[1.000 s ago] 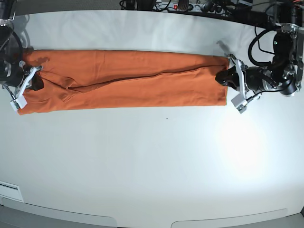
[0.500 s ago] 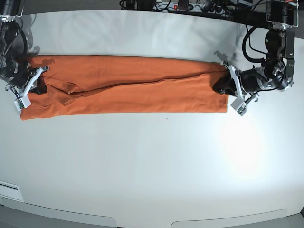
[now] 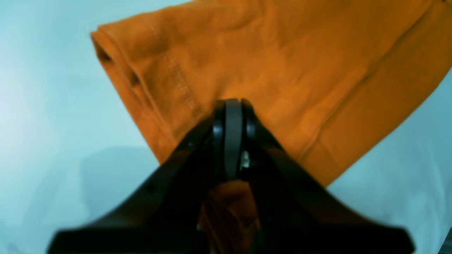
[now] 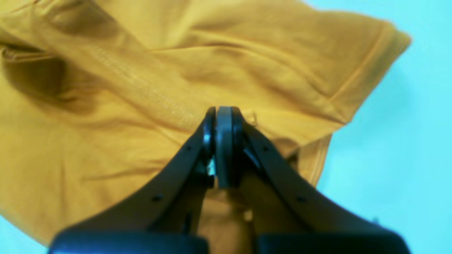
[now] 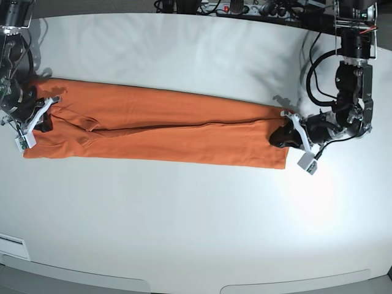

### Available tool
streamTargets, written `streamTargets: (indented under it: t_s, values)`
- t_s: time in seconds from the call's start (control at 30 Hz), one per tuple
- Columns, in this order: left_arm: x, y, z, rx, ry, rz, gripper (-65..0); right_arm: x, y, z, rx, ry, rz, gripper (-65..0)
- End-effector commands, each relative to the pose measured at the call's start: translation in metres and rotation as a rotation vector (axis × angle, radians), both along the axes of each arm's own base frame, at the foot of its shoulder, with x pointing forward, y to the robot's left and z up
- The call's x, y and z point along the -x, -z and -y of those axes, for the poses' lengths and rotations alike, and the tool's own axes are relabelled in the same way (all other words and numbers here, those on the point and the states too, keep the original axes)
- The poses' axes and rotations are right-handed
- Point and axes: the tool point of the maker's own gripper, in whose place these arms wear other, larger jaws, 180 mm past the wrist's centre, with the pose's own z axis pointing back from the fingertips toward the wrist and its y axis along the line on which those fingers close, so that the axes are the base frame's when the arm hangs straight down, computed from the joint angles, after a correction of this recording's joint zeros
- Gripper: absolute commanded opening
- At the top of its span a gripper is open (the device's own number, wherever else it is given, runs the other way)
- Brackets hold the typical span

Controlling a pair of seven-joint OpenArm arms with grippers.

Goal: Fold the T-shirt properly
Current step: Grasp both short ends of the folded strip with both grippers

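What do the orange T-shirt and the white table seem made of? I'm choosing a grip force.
Orange short-sleeved T-shirt: thin, soft knit, probably cotton, matte; it creases, drapes and shows stitched hems. White table: hard and smooth, perhaps laminate, slightly glossy; a lamp glare shows on it.

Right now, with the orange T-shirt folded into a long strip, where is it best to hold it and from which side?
Probably at its two short ends, approaching outward-in: the orange thin-fabric T-shirt lies as a long flat band, so end grips keep it taut. The left gripper and right gripper already pinch there.

White table (image 5: 184,214) — cables (image 5: 226,7) behind
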Motion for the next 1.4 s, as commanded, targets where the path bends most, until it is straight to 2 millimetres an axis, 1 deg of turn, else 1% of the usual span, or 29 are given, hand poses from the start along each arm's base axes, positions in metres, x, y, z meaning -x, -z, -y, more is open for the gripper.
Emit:
streamTargets:
  t_s: [0.0, 0.13, 0.27, 0.33, 0.43, 0.47, 0.5, 0.6, 0.63, 0.67, 0.7, 0.73, 0.8, 0.93, 1.0, 1.13, 1.27, 1.37]
  values:
    - [0.009, 0.013, -0.008, -0.084, 0.022, -0.056, -65.0, -0.014, -0.02, 0.005, 0.01, -0.008, 0.067, -65.0]
    - [0.014, 0.014, -0.006, -0.087, 0.041, -0.093, -65.0, -0.023, -0.029, 0.006, 0.011, -0.008, 0.096, -65.0]
    - [0.018, 0.01, -0.009, -0.091, 0.048, -0.154, -65.0, -0.035, -0.04, 0.006, 0.006, -0.007, 0.116, -65.0]
    - [0.018, 0.002, -0.014, -0.07, 0.036, -0.182, -65.0, -0.036, -0.042, 0.002, -0.028, -0.005, 0.103, -65.0]
    - [0.01, -0.024, -0.024, 0.041, -0.043, -0.183, -65.0, -0.032, -0.041, -0.012, -0.091, -0.052, 0.082, -65.0]
    - [0.006, -0.032, -0.032, 0.054, -0.069, -0.161, -62.7, -0.03, -0.041, -0.016, -0.104, -0.068, 0.076, -65.0]
    - [0.001, -0.041, -0.04, 0.075, -0.1, -0.136, -57.7, -0.03, -0.041, -0.018, -0.113, -0.08, 0.078, -65.0]
    - [-0.01, -0.072, -0.062, 0.169, -0.165, -0.043, -38.8, -0.03, -0.042, -0.018, -0.114, -0.08, 0.079, -65.0]
    - [-0.01, -0.078, -0.069, 0.182, -0.177, -0.029, -33.0, -0.03, -0.042, -0.018, -0.114, -0.08, 0.079, -65.0]
    - [-0.009, -0.081, -0.075, 0.182, -0.189, -0.026, -29.1, -0.029, -0.041, -0.018, -0.113, -0.079, 0.077, -65.0]
    - [-0.006, -0.08, -0.08, 0.183, -0.201, -0.028, -27.6, -0.029, -0.041, -0.018, -0.113, -0.078, 0.073, -65.0]
    - [-0.004, -0.08, -0.081, 0.193, -0.208, -0.031, -27.5, -0.029, -0.041, -0.018, -0.112, -0.078, 0.071, -65.0]
    - [0.005, -0.076, -0.08, 0.221, -0.207, -0.041, -27.5, -0.029, -0.041, -0.018, -0.115, -0.078, 0.072, -65.0]
    - [0.018, -0.057, -0.084, 0.187, -0.226, -0.079, -27.5, -0.028, -0.04, -0.017, -0.11, -0.077, 0.068, -65.0]
    - [0.016, -0.05, -0.09, 0.163, -0.267, -0.061, -27.5, -0.028, -0.039, -0.017, -0.108, -0.078, 0.062, -65.0]
    - [0.012, -0.042, -0.101, 0.123, -0.339, -0.062, -27.5, -0.028, -0.04, -0.018, -0.11, -0.078, 0.063, -65.0]
    - [0.006, -0.041, -0.106, 0.112, -0.383, -0.042, -27.5, -0.028, -0.04, -0.018, -0.11, -0.078, 0.064, -65.0]
    - [0.006, -0.035, -0.097, 0.137, -0.395, -0.051, -27.7, -0.028, -0.04, -0.018, -0.11, -0.078, 0.064, -65.0]
